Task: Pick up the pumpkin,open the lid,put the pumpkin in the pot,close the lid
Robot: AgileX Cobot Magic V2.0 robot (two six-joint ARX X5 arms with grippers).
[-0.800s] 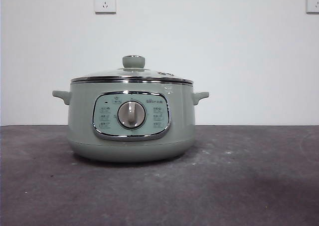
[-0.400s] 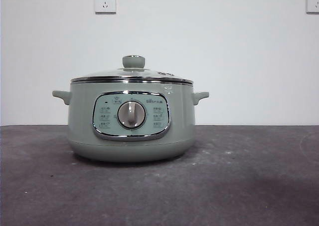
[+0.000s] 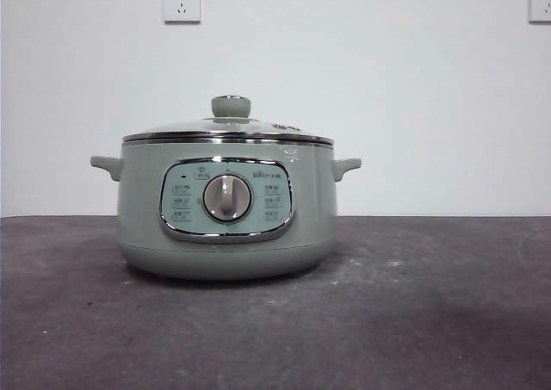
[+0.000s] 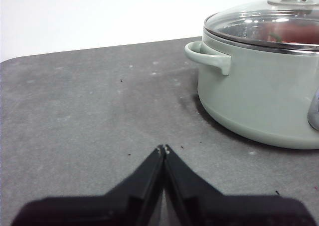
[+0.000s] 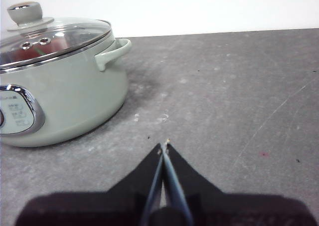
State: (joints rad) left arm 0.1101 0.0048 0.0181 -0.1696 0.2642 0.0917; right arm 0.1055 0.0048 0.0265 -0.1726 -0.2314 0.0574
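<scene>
The sage-green pot (image 3: 225, 213) stands in the middle of the dark table, with the glass lid (image 3: 228, 132) closed on it and the green knob (image 3: 231, 106) on top. Through the lid glass, orange and a bit of green stem of the pumpkin (image 4: 299, 35) show inside the pot; it also shows in the right wrist view (image 5: 47, 45). My left gripper (image 4: 163, 149) is shut and empty, low over the table beside one pot handle (image 4: 209, 56). My right gripper (image 5: 164, 147) is shut and empty, on the pot's other side, near its handle (image 5: 113, 51).
The pot's control panel with the silver dial (image 3: 227, 198) faces the front camera. Two wall sockets (image 3: 182, 3) sit high on the white wall. Bare dark table (image 3: 430, 321) lies on both sides of the pot.
</scene>
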